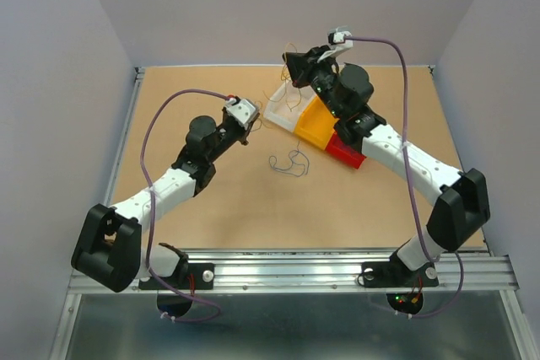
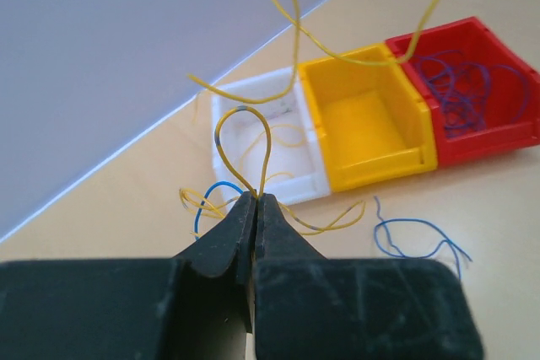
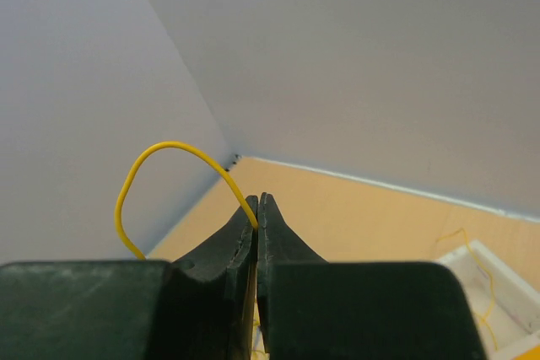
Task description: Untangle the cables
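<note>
My left gripper (image 2: 256,197) is shut on a loop of yellow wire (image 2: 226,124), with more yellow wire and a light blue piece (image 2: 213,189) trailing under its tip. In the top view it (image 1: 251,124) is just left of the white bin (image 1: 278,114). My right gripper (image 3: 257,198) is shut on another yellow wire (image 3: 169,146) and holds it high above the bins (image 1: 289,63). That wire hangs down in the left wrist view (image 2: 291,14). A dark blue wire (image 1: 291,163) lies loose on the table.
Three bins stand in a row: a white one (image 2: 295,187) holding thin yellow wires, an empty yellow one (image 2: 371,166), and a red one (image 2: 489,145) holding dark blue wires. Grey walls close in the table on the left, back and right.
</note>
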